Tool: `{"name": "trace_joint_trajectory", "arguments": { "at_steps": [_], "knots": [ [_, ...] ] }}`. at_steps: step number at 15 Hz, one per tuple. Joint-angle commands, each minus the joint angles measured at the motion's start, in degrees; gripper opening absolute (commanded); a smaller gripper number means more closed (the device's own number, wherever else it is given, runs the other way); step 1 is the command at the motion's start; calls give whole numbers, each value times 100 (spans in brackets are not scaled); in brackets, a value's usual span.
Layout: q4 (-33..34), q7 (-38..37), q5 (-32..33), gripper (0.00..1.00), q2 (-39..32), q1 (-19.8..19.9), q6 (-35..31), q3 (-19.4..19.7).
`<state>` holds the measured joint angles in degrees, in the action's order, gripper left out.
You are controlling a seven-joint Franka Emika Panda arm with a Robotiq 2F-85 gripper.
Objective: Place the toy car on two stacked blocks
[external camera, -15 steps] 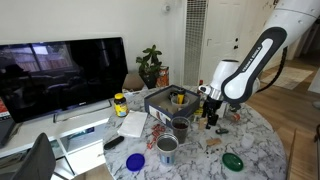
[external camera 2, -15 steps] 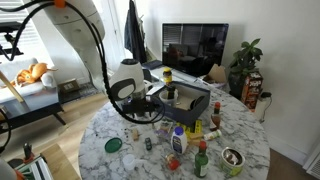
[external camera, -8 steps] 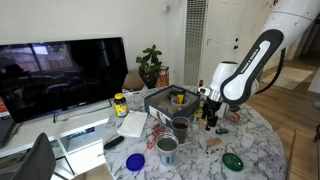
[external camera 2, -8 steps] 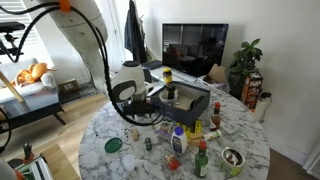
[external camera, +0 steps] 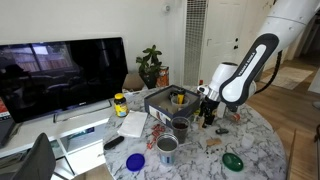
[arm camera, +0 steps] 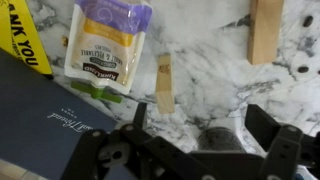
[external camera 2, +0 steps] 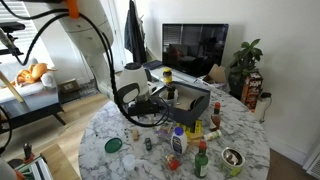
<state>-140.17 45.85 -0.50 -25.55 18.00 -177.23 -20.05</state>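
Your pincer [arm camera: 200,112] hangs wide and empty over the desk [arm camera: 210,40]. The near block [arm camera: 165,85] and far block [arm camera: 265,30] lie apart, unstacked; the car I cannot make out. Descend carelessly and you may knock the near block against the packet [arm camera: 108,45].

In an exterior view, the camera stands back from the round marble table [external camera: 255,140] and looks across it from slightly above. The television [external camera: 60,75] sits at 9 o'clock and the robot arm [external camera: 245,70] at 3 o'clock.

In an exterior view set similarly far back and looking down a little more steeply, the television [external camera 2: 195,48] is at 1 o'clock and the arm [external camera 2: 95,40] at 10 o'clock.

Both exterior views share the tabletop, the dark tray [external camera: 165,98] and the potted plant [external camera 2: 245,60].

The wrist view looks straight down, very close to the marble. The gripper [arm camera: 200,118] fills 6 o'clock and a wooden block [arm camera: 267,30] lies at 1 o'clock.
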Motion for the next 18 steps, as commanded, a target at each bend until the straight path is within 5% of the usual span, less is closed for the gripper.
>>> {"name": "trace_joint_trajectory", "arguments": {
  "at_steps": [1, 10, 13, 18],
  "knots": [
    [170, -226, 292, 100, -309, 77, 35, 16],
    [126, -639, 26, 100, -244, 313, 801, -443],
    [115, -885, 18, 100, -168, 140, 812, -295],
    [289, -2369, -254, 100, -212, -276, 636, 110]
  ]
}}
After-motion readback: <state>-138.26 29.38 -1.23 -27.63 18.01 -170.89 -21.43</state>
